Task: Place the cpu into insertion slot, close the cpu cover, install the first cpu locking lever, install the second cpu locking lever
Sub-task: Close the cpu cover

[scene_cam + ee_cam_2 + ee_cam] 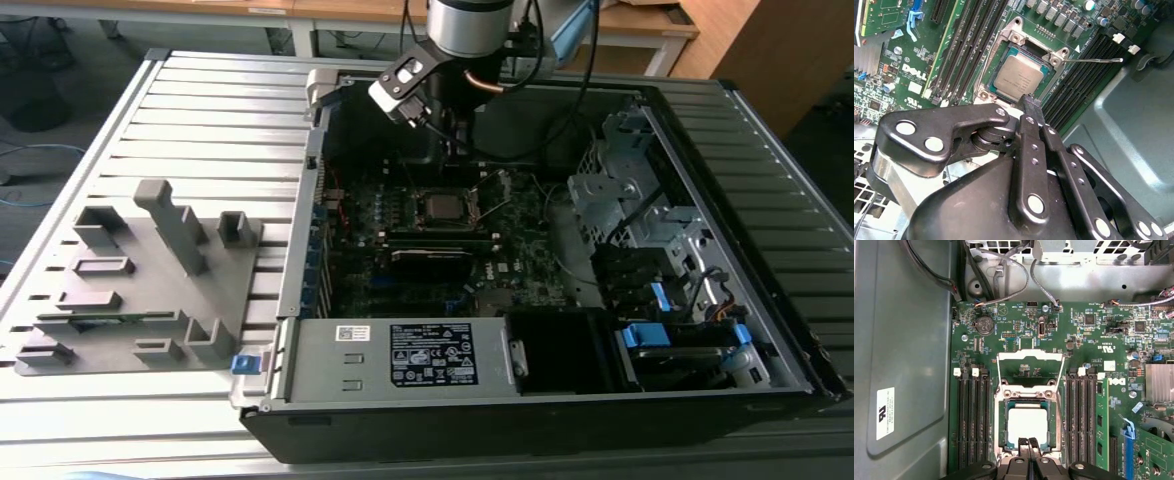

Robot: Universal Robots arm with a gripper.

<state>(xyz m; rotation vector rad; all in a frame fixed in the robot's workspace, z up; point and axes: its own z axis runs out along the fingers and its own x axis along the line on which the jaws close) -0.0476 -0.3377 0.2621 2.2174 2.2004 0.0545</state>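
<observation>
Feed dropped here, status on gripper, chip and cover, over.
Gripper shut, empty. Flat square silver-grey cpu seated in dark square insertion slot, below gripper. Thin silver cpu cover frame open. Nothing blocking.

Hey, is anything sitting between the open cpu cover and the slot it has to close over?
Nothing foreign. The cpu is seated in the insertion slot. The cpu cover stands swung open at one edge of the slot. The gripper, jaws shut, hovers over the opposite edge, possibly in the cover's path.

We see the silver cpu (1026, 424) lying flat in the dark slot (1052, 422); the cover (1030, 356) stands swung open beside it, one lever (1094, 60) sticking out free.
</observation>
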